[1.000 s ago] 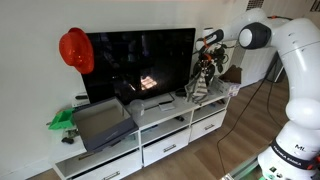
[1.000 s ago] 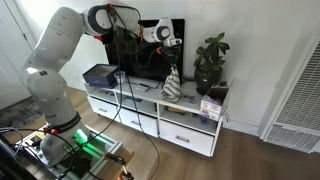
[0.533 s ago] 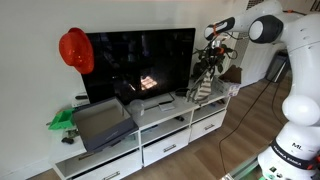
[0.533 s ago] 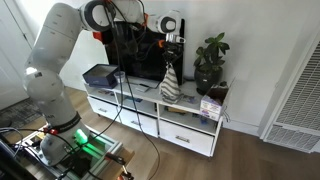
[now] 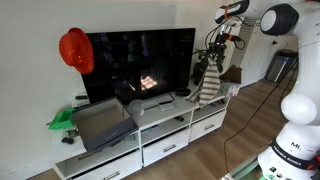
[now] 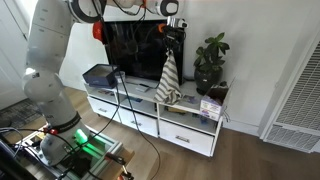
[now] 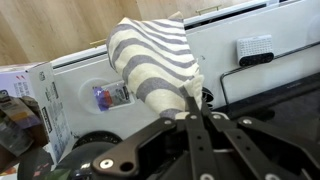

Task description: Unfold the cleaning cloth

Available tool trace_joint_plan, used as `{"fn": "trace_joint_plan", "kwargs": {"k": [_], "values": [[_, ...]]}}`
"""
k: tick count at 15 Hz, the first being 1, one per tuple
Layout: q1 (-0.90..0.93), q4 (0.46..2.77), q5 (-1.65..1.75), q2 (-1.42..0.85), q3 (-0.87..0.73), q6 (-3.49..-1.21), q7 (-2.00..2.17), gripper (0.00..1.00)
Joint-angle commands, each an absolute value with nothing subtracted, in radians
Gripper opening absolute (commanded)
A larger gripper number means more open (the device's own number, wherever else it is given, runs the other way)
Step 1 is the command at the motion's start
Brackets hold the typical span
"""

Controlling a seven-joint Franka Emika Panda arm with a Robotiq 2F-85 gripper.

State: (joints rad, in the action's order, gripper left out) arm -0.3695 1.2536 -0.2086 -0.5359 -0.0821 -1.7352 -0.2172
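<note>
The cleaning cloth (image 5: 209, 85) is grey and white striped. It hangs from my gripper (image 5: 222, 37) above the right end of the white TV cabinet (image 5: 160, 122), its lower edge near the cabinet top. It shows in both exterior views, and also hangs long in an exterior view (image 6: 169, 80) under the gripper (image 6: 173, 33). In the wrist view the gripper fingers (image 7: 192, 103) are shut on a corner of the cloth (image 7: 155, 62), which drapes away below.
A black TV (image 5: 140, 62) stands on the cabinet, with a red hat (image 5: 74, 50) at its corner. A potted plant (image 6: 210, 62) stands just beside the cloth. A grey bin (image 5: 102, 121) and a green item (image 5: 62, 119) sit at the cabinet's far end. A white box (image 7: 30, 100) lies below.
My gripper has risen steadily with the cloth, lifting it off the cabinet top so it now hangs stretched out longer.
</note>
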Motion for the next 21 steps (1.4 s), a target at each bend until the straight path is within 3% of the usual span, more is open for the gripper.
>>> {"fn": "trace_joint_plan", "kwargs": {"k": [1,21], "values": [[-0.370,1.255,-0.209,-0.537,-0.081,-1.737,-0.217,0.03],[-0.335,0.921,-0.181,-0.456,-0.095,-1.725,-0.164,0.01]]}}
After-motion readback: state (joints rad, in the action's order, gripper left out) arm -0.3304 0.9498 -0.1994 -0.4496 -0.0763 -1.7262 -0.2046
